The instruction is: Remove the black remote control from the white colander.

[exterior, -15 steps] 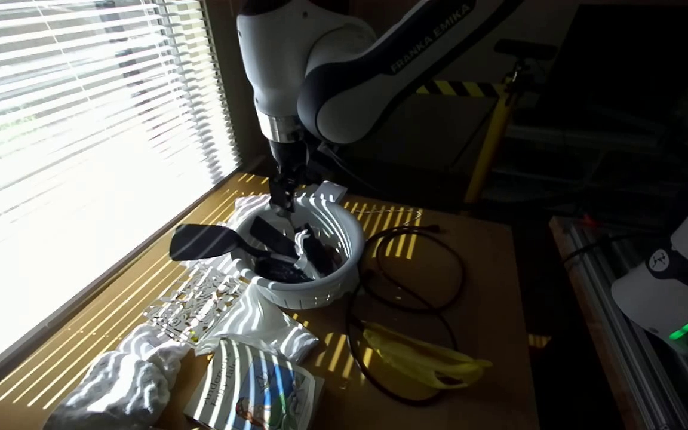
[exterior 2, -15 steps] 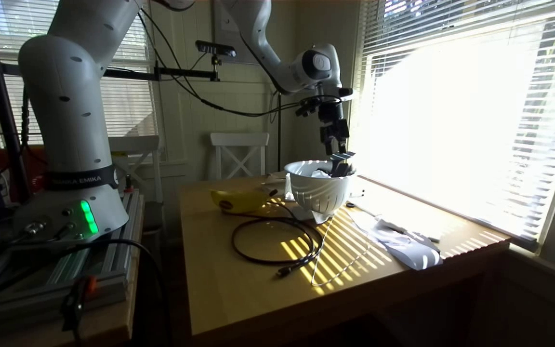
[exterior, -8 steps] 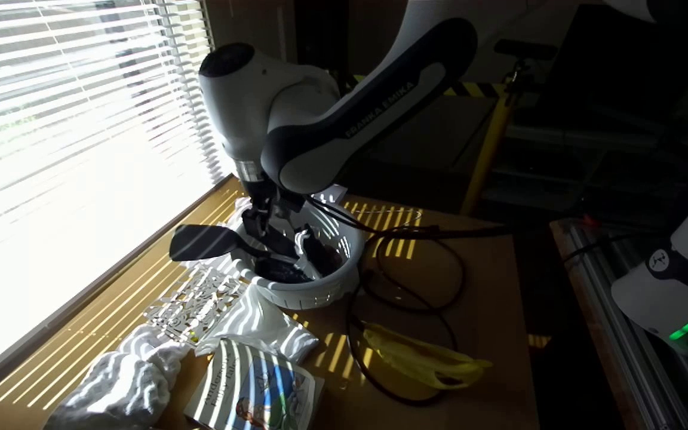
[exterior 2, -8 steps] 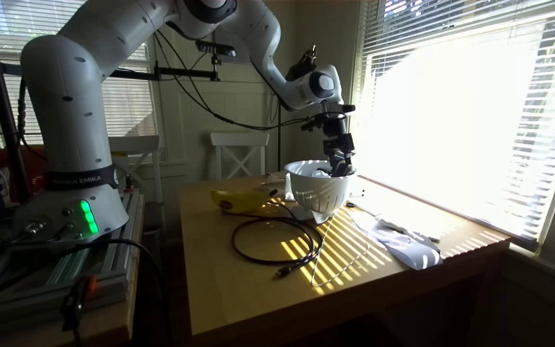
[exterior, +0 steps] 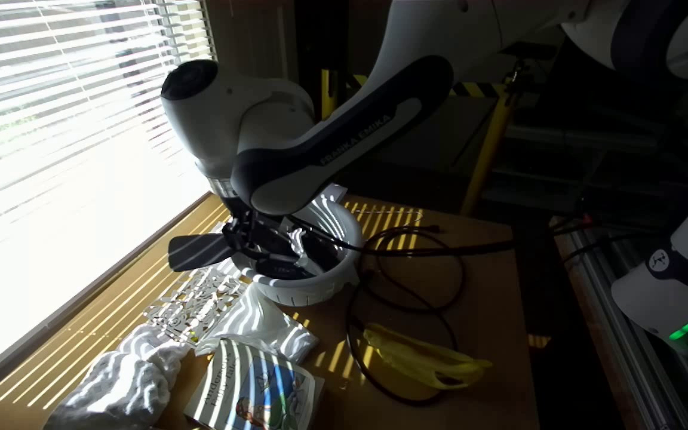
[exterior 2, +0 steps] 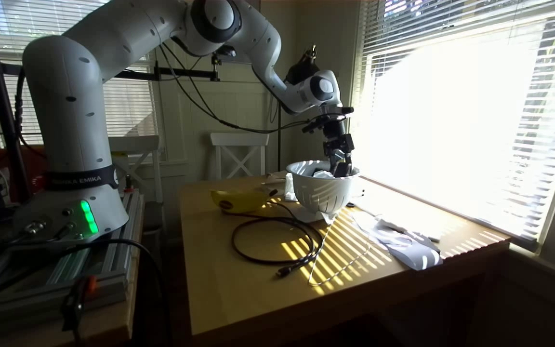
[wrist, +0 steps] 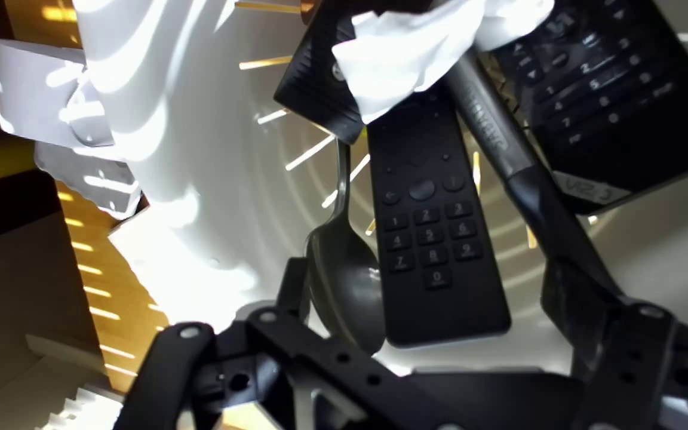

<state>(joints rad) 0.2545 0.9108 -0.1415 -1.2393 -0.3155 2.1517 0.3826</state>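
The slim black remote control (wrist: 433,239) with number keys lies in the white colander (wrist: 194,173) in the wrist view. It also shows as a dark bar (exterior: 277,241) in an exterior view. The colander stands on the table in both exterior views (exterior: 353,263) (exterior 2: 323,193). My gripper (wrist: 430,286) is open and reaches down into the colander at its window side, also seen in the exterior views (exterior: 245,242) (exterior 2: 339,161). The remote's near end and a black spoon bowl (wrist: 344,280) lie between the fingers. The right fingertip is partly hidden by the black spatula (wrist: 559,221).
A wider black remote (wrist: 613,119), a black box (wrist: 326,77) and white crumpled plastic (wrist: 409,54) share the colander. The spatula blade (exterior: 197,251) sticks out over the rim. Around it are a black cable (exterior: 415,298), yellow banana item (exterior: 421,358), book (exterior: 254,388) and white cloth (exterior: 123,376).
My gripper has come down into the colander and moved toward the window. The colander has shifted slightly, and the spatula blade has turned and dropped a little.
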